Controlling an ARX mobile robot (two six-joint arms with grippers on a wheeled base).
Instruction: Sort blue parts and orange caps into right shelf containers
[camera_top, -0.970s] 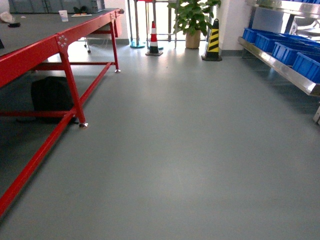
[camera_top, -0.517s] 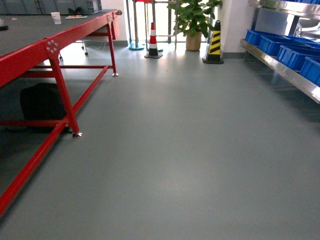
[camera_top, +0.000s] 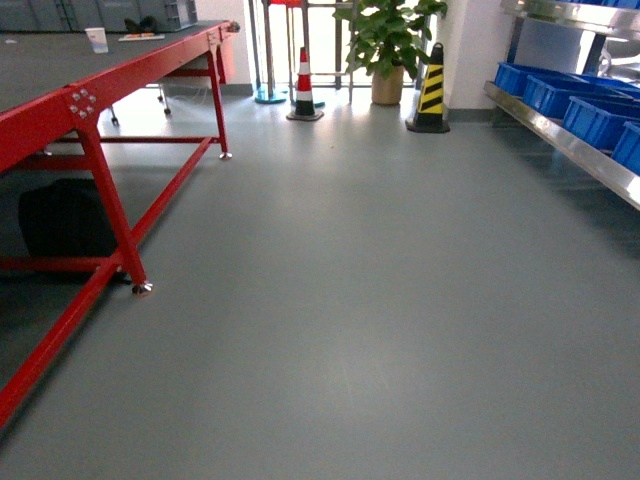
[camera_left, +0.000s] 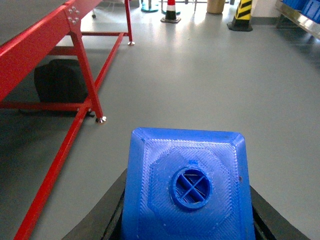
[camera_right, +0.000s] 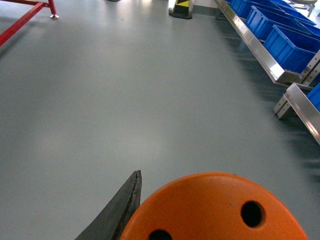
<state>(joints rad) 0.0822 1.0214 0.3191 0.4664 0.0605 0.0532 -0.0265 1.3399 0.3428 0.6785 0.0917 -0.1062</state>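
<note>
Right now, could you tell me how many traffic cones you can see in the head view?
2: a red-and-white cone at the far wall, left of the potted plant, and a yellow-and-black cone right of it. Others may be hidden.

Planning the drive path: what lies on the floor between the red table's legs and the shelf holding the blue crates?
Only bare grey floor, shown in the head view, separates the red table from the blue crates. The cones stand farther back.

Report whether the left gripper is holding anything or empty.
Holding. In the left wrist view a blue part with its round stud facing the camera sits between the left gripper fingers, filling the gap.
</note>
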